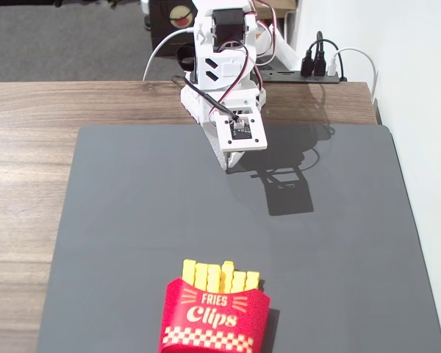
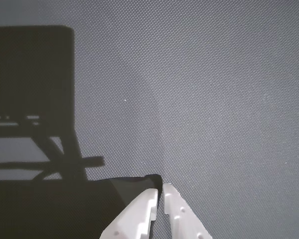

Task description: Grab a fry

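Several bright yellow fries point(image 1: 219, 276) stand upright in a red "Fries Clips" carton point(image 1: 214, 319) at the near edge of the dark grey mat point(image 1: 132, 220). My white gripper point(image 1: 228, 163) hangs at the far side of the mat, close to the arm's base, far from the carton. In the wrist view the gripper point(image 2: 161, 190) points down at bare mat, its two white fingertips nearly touching, with nothing between them. No fry or carton shows in the wrist view.
The mat lies on a wooden table point(image 1: 29, 147). A white wall point(image 1: 426, 88) runs along the right side. A power strip with plugs point(image 1: 316, 68) sits behind the arm's base. The arm's shadow point(image 1: 287, 187) falls on the mat.
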{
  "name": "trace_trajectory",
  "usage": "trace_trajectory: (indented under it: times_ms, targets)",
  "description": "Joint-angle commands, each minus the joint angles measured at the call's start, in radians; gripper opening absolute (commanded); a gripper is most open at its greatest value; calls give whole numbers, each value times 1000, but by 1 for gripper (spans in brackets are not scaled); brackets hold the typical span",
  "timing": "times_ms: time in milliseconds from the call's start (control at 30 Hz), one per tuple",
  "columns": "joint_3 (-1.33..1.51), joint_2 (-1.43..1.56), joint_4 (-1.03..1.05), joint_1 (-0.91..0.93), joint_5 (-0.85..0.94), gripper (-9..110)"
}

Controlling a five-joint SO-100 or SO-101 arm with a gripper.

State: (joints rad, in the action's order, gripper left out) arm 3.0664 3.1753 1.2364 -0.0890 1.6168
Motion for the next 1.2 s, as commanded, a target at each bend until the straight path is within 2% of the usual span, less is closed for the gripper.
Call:
trace_trajectory:
  times_ms: [0,400,567,1167]
  targets:
    - [-5,-41,-28,8,-8,1]
    - [-8,-49,-31,5,-9,1]
    - [-66,-140,-55,3,-23,1]
    - [-629,-678,-20,109,-43,1]
